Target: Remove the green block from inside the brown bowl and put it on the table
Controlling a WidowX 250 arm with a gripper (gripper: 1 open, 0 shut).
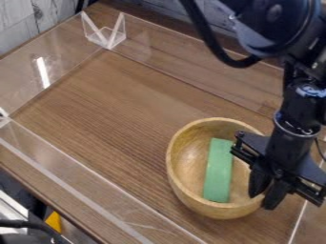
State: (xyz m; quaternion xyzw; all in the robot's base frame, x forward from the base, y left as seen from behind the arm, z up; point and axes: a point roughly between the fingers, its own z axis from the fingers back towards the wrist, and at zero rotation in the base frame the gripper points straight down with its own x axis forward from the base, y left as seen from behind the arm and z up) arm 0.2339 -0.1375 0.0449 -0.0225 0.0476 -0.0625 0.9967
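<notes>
The brown bowl point(186, 177) sits at the table's point(114, 105) near right. Inside it the green block point(222, 172) lies flat along the bottom, pointing toward the near edge. My gripper point(273, 191) hangs straight down at the bowl's right rim, just right of the block and apart from it. Its jaws stand narrow and seem to clamp the rim. The black gripper body hides the bowl's right wall.
Clear acrylic walls point(57, 176) run along the table's edges, close to the bowl on the near side. A small clear acrylic stand point(105, 29) sits at the far left. Bare wood lies left of the bowl and beyond it.
</notes>
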